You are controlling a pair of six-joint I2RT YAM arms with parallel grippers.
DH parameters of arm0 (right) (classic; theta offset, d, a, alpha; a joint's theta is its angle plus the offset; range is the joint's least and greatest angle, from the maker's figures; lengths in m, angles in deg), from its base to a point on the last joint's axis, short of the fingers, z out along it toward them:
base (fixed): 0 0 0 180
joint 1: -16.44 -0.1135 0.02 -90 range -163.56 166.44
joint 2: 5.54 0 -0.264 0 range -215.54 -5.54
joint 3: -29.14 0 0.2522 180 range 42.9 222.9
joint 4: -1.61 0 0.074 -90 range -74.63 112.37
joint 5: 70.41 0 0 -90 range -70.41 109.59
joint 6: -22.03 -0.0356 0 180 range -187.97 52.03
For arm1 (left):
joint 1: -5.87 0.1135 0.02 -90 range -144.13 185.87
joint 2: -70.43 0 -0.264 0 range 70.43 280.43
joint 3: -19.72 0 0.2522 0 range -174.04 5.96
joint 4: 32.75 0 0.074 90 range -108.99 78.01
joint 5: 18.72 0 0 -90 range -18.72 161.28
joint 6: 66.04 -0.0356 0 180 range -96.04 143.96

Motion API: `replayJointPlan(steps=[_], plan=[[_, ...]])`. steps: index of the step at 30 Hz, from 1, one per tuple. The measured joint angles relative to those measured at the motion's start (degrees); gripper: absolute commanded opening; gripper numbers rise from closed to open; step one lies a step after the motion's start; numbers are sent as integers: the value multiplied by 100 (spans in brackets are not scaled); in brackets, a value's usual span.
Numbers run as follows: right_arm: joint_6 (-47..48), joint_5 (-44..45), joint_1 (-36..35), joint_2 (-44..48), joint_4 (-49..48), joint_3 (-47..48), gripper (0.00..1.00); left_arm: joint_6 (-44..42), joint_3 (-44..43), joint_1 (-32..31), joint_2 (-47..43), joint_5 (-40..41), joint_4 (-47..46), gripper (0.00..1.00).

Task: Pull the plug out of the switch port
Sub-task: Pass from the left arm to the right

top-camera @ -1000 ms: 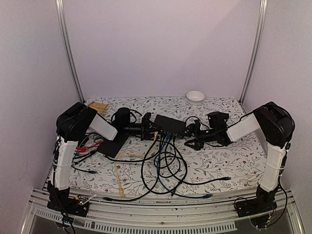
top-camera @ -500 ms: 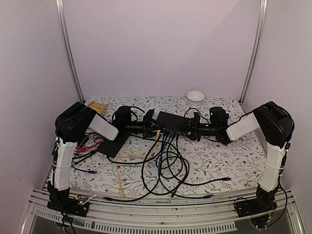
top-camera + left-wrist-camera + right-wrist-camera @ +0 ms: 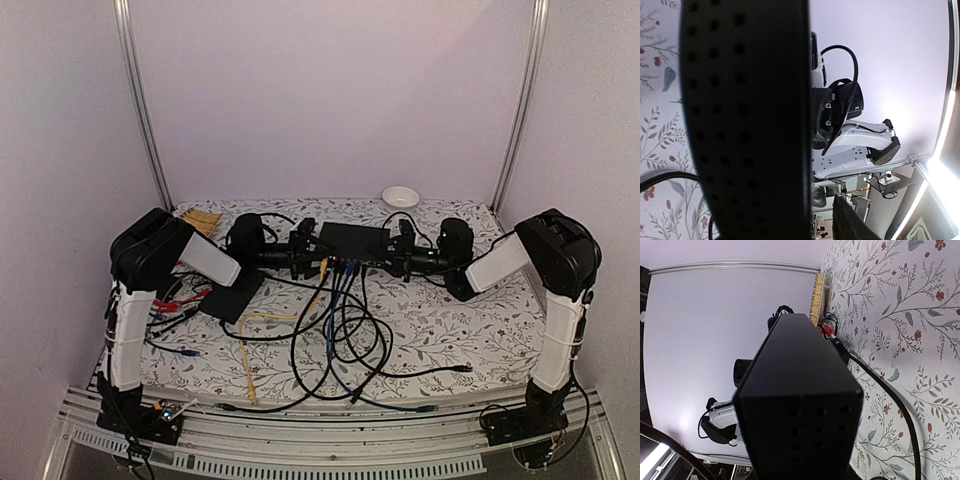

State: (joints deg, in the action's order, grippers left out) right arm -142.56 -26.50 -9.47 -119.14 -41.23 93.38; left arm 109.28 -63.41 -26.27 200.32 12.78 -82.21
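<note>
A small white bowl (image 3: 401,196) stands at the far edge of the bench (image 3: 480,330); from here I cannot make out whether it holds anything. It sits well apart from the arms.

The flowered cloth on the bench carries a tangle of leads. Black cables (image 3: 300,350) loop widely over the middle, a yellow cable (image 3: 243,345) trails toward the near left, and blue cables (image 3: 335,300) run down the centre. All of them climb toward the near long edge of the switch (image 3: 355,238), so the ground in front of it is crowded. A thinner flat black slab (image 3: 232,295) lies to the left, partly under the left forearm. Red-tipped leads (image 3: 172,300) lie beside it, and a yellow ribbed thing (image 3: 200,220) sits at the far left corner.

The switch is held up in the air over the middle of the bench toward the far side, between the two arms. The left tool (image 3: 308,252) is at its left end and the right tool (image 3: 403,255) at its right end, each touching it or just beside it. In both wrist views the vented black end of the switch fills the frame and no fingers show. I cannot tell whether both tools are gripping the box or one is merely standing narrow against it.
</note>
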Motion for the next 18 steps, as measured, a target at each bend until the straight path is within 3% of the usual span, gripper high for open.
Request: replayJointPlan(steps=[12, 13, 14, 15, 18], plan=[[-365, -398, 90, 223, -256, -181, 2, 186, 87, 87, -17, -610, -1067, 59], [-350, -452, 101, 280, -210, -181, 3, 247, 79, 103, -17, -686, -1209, 71], [-326, -514, 114, 348, -151, -179, 2, 286, 68, 120, -17, -752, -1309, 91], [-269, -575, 125, 417, -92, -181, 3, 304, 44, 146, -17, -824, -1440, 97], [-133, -739, 162, 564, 195, -225, 2, 345, -68, 308, -57, -997, -1624, 98]])
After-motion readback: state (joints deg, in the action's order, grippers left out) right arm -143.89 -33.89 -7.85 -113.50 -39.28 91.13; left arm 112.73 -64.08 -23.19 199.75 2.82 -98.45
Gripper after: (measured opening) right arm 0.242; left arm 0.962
